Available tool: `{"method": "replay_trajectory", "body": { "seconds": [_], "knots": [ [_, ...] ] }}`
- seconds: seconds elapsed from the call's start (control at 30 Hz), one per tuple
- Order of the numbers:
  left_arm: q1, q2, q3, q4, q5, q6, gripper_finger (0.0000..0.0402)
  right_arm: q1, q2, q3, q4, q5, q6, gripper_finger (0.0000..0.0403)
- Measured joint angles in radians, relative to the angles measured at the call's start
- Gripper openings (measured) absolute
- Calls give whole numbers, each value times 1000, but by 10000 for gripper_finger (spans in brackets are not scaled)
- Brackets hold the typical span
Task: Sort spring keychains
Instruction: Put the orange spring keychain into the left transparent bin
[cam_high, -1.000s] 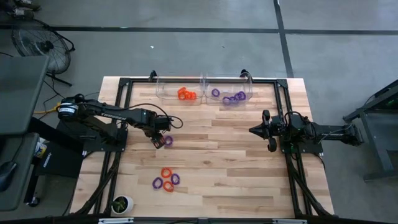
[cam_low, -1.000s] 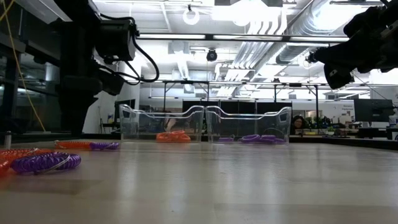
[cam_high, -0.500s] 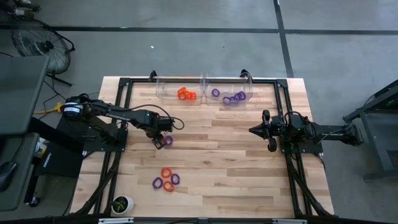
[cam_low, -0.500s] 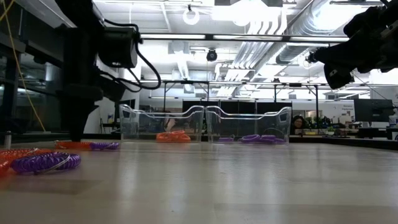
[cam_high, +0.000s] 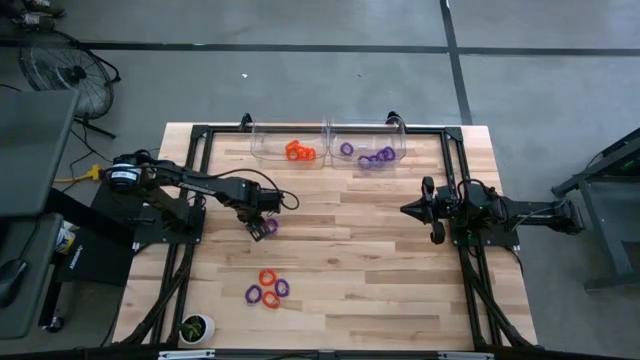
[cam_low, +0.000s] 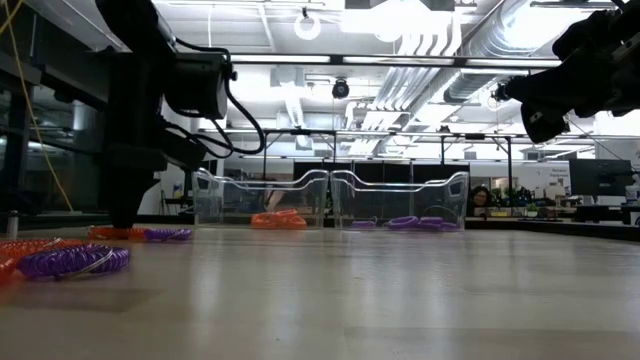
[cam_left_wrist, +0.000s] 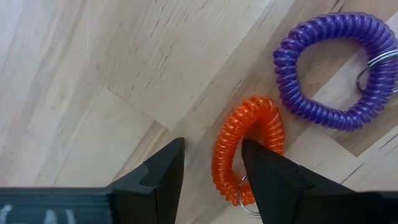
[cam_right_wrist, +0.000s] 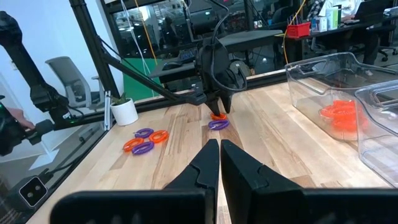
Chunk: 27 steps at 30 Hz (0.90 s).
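Coiled orange keychain (cam_left_wrist: 246, 149), purple coil (cam_left_wrist: 333, 71), wood table (cam_left_wrist: 93, 81)

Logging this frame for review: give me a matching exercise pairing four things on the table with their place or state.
Things:
1. left gripper
2. right gripper
3. orange keychains in the left bin
4. loose cluster of four keychains

Places or states:
A. fingers together, idle at the table's right edge
B. at the table's far edge
C. open, one finger inside an orange keychain beside a purple one
D. near the table's front, left of centre

Pairs: 1-C, 2-A, 3-B, 4-D
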Motion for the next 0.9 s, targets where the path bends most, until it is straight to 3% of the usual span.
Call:
{"method": "replay_trajectory", "body": {
  "seconds": [0.17,0.7,0.9],
  "knots": [
    [0,2,-1,0,8,2,147,0,0,0,0,0,0,12],
    [0,4,-2,4,37,2,16,0,0,0,0,0,0,12],
    [0,6,4,-2,36,2,6,0,0,0,0,0,0,12]
  ]
}}
